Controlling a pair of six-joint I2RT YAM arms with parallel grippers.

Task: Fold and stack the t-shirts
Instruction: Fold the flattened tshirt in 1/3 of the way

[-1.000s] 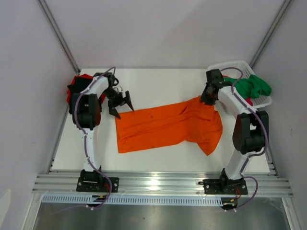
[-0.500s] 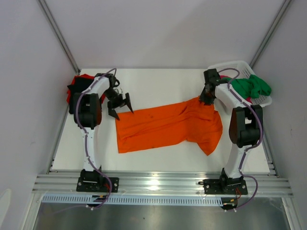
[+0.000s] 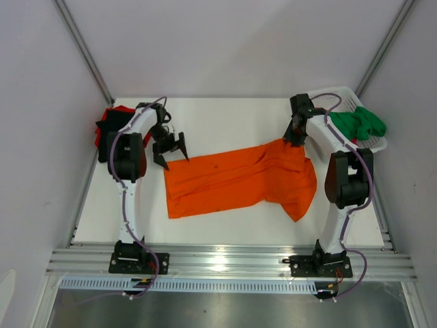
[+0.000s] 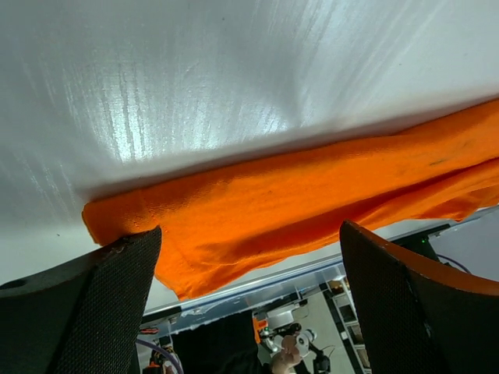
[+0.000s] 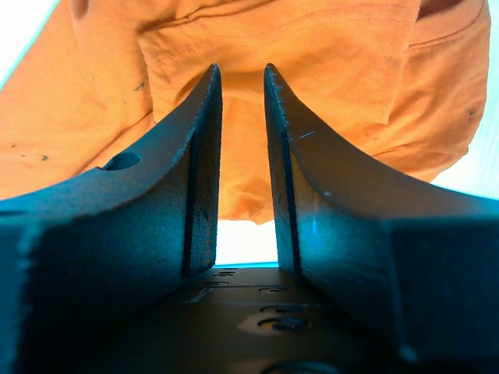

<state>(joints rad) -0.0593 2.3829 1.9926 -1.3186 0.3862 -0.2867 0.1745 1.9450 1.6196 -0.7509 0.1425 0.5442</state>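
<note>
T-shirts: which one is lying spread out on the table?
The orange t-shirt, spread wide in the middle. The green t-shirt is bunched on the white basket; the red-and-black pile is heaped far left.

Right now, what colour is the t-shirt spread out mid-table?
The t-shirt is plain bright orange; the top external view shows it best.

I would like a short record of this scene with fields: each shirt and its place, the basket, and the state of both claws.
orange t-shirt: spread out mid-table, folded in half lengthwise
left claw: wide open, at the far left corner of that shirt, holding nothing
right claw: fingers narrowly apart, at the far right corner of that shirt; no grip visible
green t-shirt: draped over the white lattice basket, far right
red t-shirt: heaped at the far left edge
black t-shirt: heaped beside the red one
</note>
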